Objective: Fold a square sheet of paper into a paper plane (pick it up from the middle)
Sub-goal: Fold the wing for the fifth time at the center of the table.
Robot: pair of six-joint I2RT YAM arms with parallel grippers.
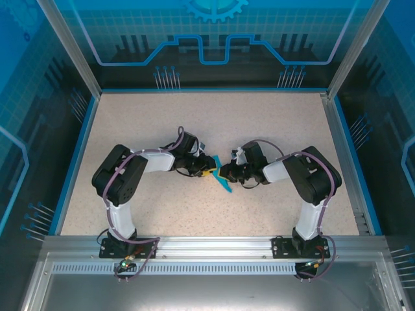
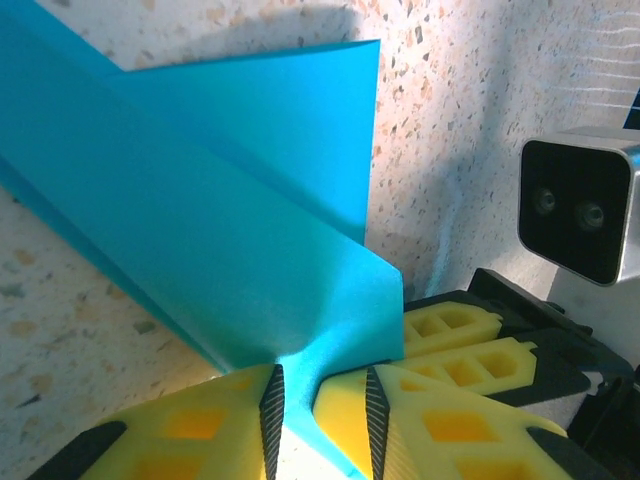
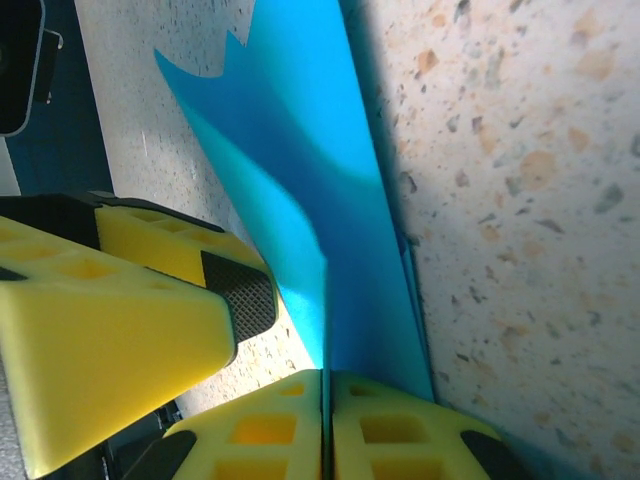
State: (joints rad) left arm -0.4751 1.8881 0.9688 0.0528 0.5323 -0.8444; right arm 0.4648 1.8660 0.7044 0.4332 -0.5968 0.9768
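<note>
Table: speckled beige table top (image 1: 194, 123) with a blue rim, the landmark for every place below.
Paper: thin teal-blue matte sheet of paper (image 2: 220, 230), already folded into long, sharply creased flaps. It sits at the middle of the table, and 1 pointed end sticks out toward the table's near edge.
Paper's pose: 1 flap stands up off the table and casts a shadow on it. The sheet puckers where it narrows into the yellow fingers.
Left gripper: black-and-yellow 2-finger left gripper (image 2: 320, 390), just left of the table's middle. Its jaws stand a little apart and the bunched paper runs down between them. I cannot tell whether the pads press it.
Right gripper: black-and-yellow 2-finger right gripper (image 3: 325, 385), just right of the table's middle. Its jaws are drawn together, clamped on an edge of the paper.
Spacing: both grippers meet nose to nose over the table's middle, nearly touching.
Camera: grey box camera (image 2: 580, 205) on the right wrist, above the table's middle.
</note>
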